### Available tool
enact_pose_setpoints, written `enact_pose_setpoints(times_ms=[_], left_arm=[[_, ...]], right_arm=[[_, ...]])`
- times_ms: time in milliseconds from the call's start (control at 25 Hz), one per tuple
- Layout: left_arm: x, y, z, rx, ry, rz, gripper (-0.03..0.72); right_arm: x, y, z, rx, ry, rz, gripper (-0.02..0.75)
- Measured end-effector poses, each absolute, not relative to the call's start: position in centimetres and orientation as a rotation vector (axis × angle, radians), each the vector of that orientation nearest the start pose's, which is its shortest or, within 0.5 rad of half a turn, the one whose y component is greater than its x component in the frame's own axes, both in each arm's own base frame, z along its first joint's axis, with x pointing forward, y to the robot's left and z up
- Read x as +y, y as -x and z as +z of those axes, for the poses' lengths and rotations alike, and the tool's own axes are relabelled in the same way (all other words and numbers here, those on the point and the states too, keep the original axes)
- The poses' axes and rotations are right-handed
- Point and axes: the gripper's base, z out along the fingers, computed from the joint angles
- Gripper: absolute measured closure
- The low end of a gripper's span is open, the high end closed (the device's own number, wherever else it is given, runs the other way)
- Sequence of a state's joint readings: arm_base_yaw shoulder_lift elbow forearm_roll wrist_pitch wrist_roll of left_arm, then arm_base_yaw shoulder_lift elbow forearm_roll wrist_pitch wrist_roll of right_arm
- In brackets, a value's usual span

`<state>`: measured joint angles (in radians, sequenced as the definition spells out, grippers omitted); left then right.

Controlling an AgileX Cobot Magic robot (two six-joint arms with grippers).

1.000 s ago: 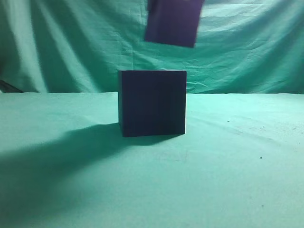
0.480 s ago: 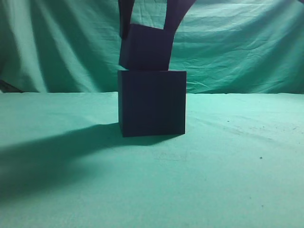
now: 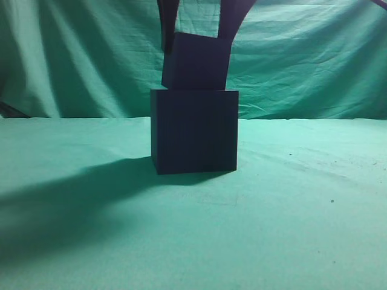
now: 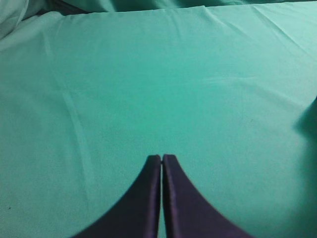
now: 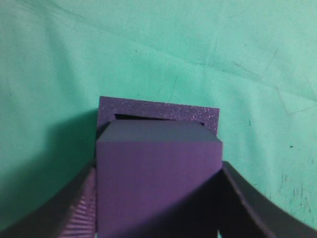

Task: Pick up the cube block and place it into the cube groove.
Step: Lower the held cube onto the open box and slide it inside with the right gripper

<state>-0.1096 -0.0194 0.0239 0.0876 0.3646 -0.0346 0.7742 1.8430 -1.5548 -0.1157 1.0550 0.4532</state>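
Observation:
The cube groove [image 3: 193, 130] is a near-black box standing mid-table on the green cloth. In the right wrist view its speckled rim [image 5: 158, 110] shows, with the dark opening behind the block. My right gripper [image 3: 196, 27] comes down from above and is shut on the cube block [image 3: 196, 60], a smaller dark purple cube, slightly tilted. The block's lower edge sits right at the top of the cube groove. In the right wrist view the block [image 5: 158, 183] fills the space between the fingers. My left gripper [image 4: 162, 157] is shut and empty over bare cloth.
A green cloth [image 3: 302, 211] covers the table and hangs as a backdrop behind. A broad arm shadow lies on the cloth at the left front [image 3: 60, 205].
My right gripper has come down and moved left with the cube block, then shifted slightly right. The block now sits at the top of the cube groove.

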Motion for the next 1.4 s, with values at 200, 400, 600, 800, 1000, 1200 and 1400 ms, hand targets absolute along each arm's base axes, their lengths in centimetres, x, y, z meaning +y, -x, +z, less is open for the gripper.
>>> enact_pose_setpoints(times_ms=[200, 400, 600, 800, 1000, 1200, 1400], left_arm=[[-0.3, -5.2, 17.3, 1.847, -0.123, -0.015, 0.688], [-0.3, -5.2, 17.3, 1.847, -0.123, -0.015, 0.688], [-0.3, -5.2, 17.3, 1.847, -0.123, -0.015, 0.688], [-0.3, -5.2, 17.3, 1.847, -0.123, -0.015, 0.688], [-0.3, -5.2, 17.3, 1.847, -0.123, -0.015, 0.688], [-0.3, -5.2, 17.3, 1.847, -0.123, -0.015, 0.688], [-0.3, -5.2, 17.3, 1.847, -0.123, -0.015, 0.688]], right_arm=[[26.7, -28.6, 27.0, 2.779, 0.486, 0.133, 0.307], [26.6, -28.5, 26.3, 2.837, 0.450, 0.092, 0.307], [26.8, -28.7, 25.2, 2.866, 0.451, 0.064, 0.307], [27.0, -29.0, 24.5, 2.861, 0.474, 0.064, 0.307], [27.1, -29.1, 25.0, 2.838, 0.532, 0.059, 0.216], [26.3, -29.2, 30.4, 2.737, 0.534, 0.026, 0.188], [24.2, -27.8, 37.0, 2.574, 0.506, 0.060, 0.566]])
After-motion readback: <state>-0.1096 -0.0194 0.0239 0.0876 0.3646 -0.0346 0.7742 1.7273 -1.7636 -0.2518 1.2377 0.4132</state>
